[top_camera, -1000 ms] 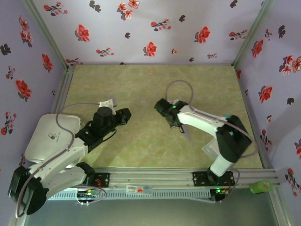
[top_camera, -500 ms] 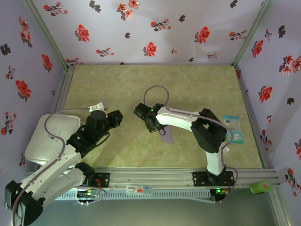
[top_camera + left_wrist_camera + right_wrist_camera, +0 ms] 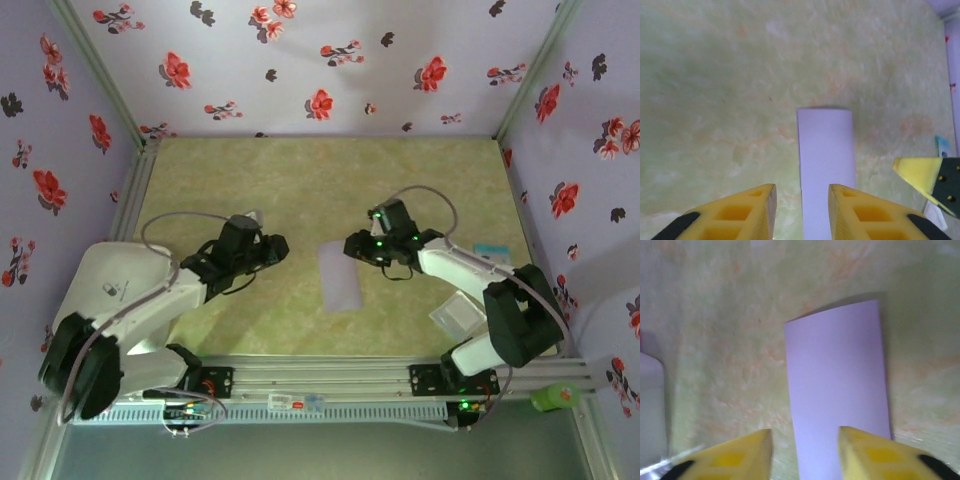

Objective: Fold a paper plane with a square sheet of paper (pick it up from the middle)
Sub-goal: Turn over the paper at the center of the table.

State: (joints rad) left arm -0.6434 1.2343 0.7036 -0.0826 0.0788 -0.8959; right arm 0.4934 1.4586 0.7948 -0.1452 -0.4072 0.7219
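Left gripper, right gripper: jaws apart, empty; sheet between, long axis near-to-far.

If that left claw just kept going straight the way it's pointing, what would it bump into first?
Probably the folded lavender paper, lying flat on the table just ahead of the left claw. Height is hard to judge; if it skims over, the right claw is next.
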